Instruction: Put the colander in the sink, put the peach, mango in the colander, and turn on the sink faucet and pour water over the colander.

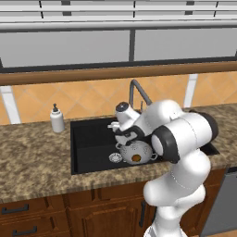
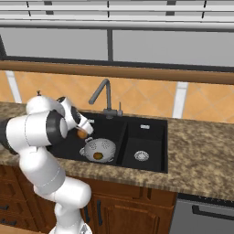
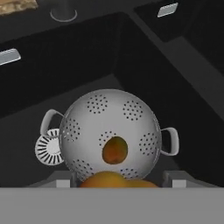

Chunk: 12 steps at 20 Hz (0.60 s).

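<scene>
I have the end effector hanging over the left basin of the matte black rectangular double-basin sink, and its jaws stand apart around a round orange-red peach. In the hand view the top of that peach bulges up between the two finger tips at the bottom edge, so I read it as gripped and clear of everything below.

Straight beneath the end effector sits the small silver-grey perforated metal colander, resting on the floor of the left basin with its two side handles sticking out to either side. Inside it, low in the bowl, lies a small oval fruit, green-yellow with an orange blush, the mango; I also see it as an orange spot in the colander from the left base view and the right base view. The peach is above the colander's near rim and not touching it.

Just beside the colander, tucked under one handle, is the round silver drain of this basin. Past the divider from the end effector, the other basin holds only its own drain.

Beyond the end effector, at the sink's back edge, rises the dark grey gooseneck faucet. Further off on the speckled brown stone worktop stands a white soap dispenser bottle.
</scene>
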{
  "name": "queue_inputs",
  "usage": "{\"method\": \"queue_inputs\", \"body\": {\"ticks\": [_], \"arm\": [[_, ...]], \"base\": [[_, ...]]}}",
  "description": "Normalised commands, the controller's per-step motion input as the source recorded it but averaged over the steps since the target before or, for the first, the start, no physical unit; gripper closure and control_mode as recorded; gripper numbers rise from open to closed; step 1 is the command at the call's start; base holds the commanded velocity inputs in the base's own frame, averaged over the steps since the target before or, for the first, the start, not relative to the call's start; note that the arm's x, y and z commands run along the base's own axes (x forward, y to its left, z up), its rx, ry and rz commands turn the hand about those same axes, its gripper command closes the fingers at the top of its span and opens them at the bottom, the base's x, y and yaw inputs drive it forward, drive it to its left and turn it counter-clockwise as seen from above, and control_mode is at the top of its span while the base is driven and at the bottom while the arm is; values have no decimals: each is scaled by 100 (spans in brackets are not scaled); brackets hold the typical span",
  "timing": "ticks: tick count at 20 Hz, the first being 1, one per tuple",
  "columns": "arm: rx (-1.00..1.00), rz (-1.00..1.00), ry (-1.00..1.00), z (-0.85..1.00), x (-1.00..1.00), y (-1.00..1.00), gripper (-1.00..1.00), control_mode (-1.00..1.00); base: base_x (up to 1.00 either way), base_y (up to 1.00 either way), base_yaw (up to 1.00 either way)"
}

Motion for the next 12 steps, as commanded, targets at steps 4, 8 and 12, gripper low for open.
{"method": "queue_inputs", "body": {"ticks": [4,8,12], "arm": [[-11,-4,0,-62,0,0,100,-100],[-13,-7,0,-68,0,-7,100,-100],[-5,-7,0,-51,0,-26,100,-100]], "base": [[0,0,0],[0,0,0],[0,0,0]]}}
